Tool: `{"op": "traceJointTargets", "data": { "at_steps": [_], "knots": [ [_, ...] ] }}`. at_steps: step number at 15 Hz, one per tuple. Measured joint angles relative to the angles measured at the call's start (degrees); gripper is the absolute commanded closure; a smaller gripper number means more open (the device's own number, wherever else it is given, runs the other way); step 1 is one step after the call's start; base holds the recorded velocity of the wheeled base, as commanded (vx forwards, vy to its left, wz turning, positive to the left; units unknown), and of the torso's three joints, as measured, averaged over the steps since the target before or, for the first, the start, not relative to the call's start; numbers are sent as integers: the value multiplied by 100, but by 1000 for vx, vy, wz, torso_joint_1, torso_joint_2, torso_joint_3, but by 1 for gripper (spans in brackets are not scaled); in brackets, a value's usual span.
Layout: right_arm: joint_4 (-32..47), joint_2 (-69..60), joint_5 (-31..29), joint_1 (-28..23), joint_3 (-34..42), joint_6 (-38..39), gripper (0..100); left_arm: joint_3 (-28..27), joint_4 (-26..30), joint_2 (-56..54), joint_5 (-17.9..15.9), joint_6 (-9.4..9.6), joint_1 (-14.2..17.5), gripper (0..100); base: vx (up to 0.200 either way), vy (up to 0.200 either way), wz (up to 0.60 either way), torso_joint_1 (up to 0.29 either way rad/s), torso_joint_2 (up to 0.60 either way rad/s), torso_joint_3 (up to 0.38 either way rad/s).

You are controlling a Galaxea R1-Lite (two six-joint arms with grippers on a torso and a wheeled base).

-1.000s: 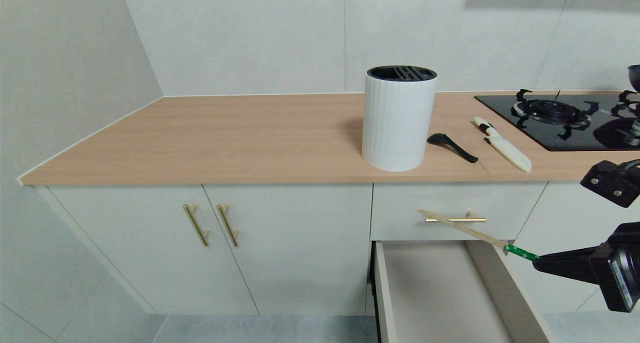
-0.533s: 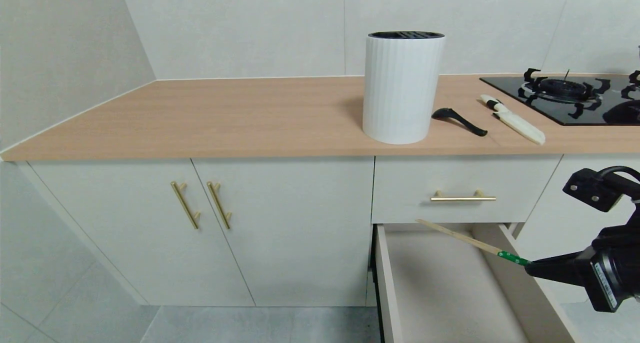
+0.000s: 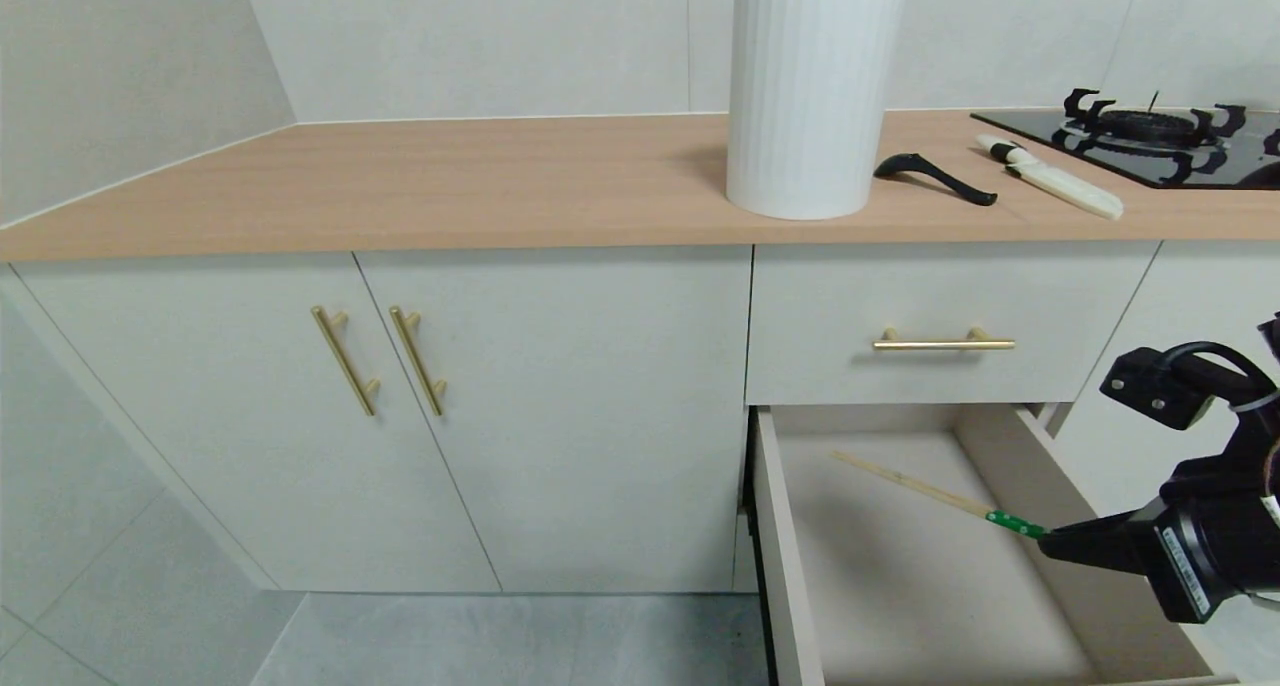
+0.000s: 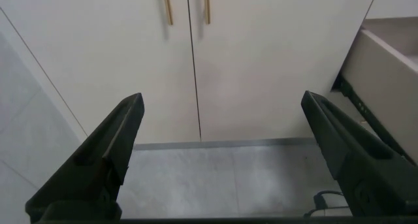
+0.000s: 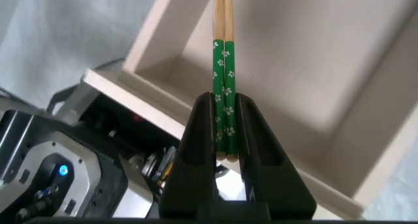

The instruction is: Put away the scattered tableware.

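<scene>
My right gripper [image 3: 1048, 543] is shut on a pair of wooden chopsticks [image 3: 925, 489] with green flowered ends [image 5: 223, 74]; it holds them over the open lower drawer [image 3: 785, 556], tips pointing toward the drawer's back left. On the counter a black spoon [image 3: 935, 177] and a white knife [image 3: 1050, 176] lie to the right of a tall white ribbed holder [image 3: 810, 91]. My left gripper [image 4: 222, 145] is open, low in front of the closed cabinet doors [image 4: 196, 61], with nothing between its fingers.
A black gas hob [image 3: 1150, 131] sits at the counter's far right. A closed drawer with a gold handle [image 3: 943, 344] is directly above the open one. Two cabinet doors with gold handles [image 3: 380, 361] are to the left. Grey tiled floor lies below.
The head camera has dropped, so the counter sits higher in view. The chopsticks in my right gripper have gone down from the upper drawer's handle level into the open drawer.
</scene>
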Motion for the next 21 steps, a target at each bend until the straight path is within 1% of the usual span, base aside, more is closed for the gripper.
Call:
{"op": "traceJointTargets", "data": {
  "at_steps": [6, 13, 14, 16, 21],
  "knots": [
    [-347, 276, -7, 95, 62, 5, 100, 0, -2, 0, 2, 0, 2, 0, 0, 0, 0, -5, 23, 15],
    [-1015, 1213, -46, 100, 51, 66, 100, -2, 0, 0, 0, 0, 2, 0, 0, 0, 0, 0, 0, 0],
    [-1175, 1376, -73, 100, 38, 137, 100, -2, -2, 0, 2, 0, 2, 0, 0, 0, 0, 0, 0, 0],
    [-1613, 1696, -310, 122, 11, 566, 100, -2, -2, 0, -2, 0, 2, 0, 0, 0, 0, 0, 0, 0],
    [-2745, 2505, -892, 412, -17, 1362, 100, 0, -2, 0, 0, 0, 2, 0, 0, 0, 0, 0, 0, 0]
  ]
}}
